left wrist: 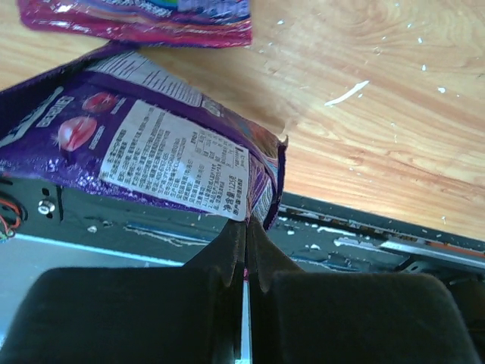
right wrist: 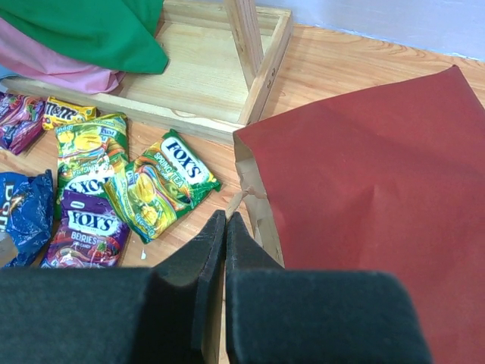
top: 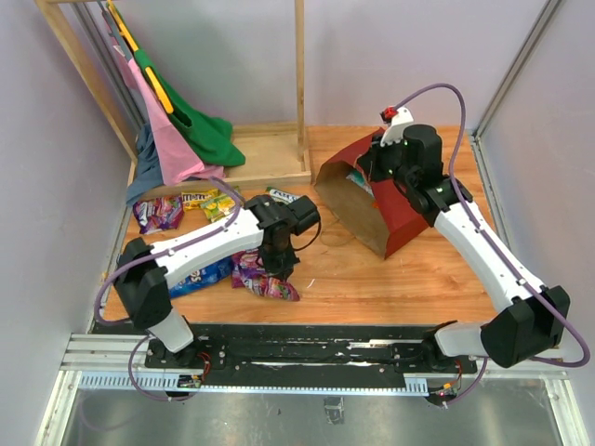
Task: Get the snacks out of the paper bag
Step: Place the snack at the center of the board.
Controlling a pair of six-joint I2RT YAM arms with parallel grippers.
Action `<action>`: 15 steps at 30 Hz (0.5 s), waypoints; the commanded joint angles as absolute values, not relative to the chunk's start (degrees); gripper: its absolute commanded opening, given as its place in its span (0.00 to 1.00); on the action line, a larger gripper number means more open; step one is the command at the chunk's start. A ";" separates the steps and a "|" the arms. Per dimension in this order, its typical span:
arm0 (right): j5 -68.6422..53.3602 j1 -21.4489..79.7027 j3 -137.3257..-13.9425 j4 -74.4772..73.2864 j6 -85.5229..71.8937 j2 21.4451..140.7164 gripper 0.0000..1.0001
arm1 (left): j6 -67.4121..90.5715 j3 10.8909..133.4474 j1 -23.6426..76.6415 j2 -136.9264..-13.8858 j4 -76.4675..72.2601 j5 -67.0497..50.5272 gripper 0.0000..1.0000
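My left gripper (left wrist: 245, 227) was clamped shut on a thin corner of the purple packet (left wrist: 151, 144) — so little foil that it might slip and drop toward six o'clock, onto the rail (left wrist: 364, 227) off the table (left wrist: 364, 114). My right gripper (right wrist: 225, 227) was closed at the rim of the paper bag (right wrist: 364, 189); whether paper was caught between, I couldn't tell. The bag lay tipped at two o'clock — a tug could drag it. Other snacks (right wrist: 163, 186) sat at ten o'clock.
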State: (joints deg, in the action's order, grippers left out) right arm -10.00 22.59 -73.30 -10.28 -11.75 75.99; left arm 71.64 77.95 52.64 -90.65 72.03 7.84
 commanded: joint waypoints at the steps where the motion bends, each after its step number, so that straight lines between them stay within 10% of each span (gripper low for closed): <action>1: -9.34 22.94 -72.18 -7.91 -11.00 75.88 0.01 | 67.58 82.51 52.92 -95.74 70.23 9.43 0.00; 15: -8.82 22.90 -70.83 -6.68 -9.01 77.21 0.01 | 59.76 95.51 49.94 -108.18 69.73 13.19 0.00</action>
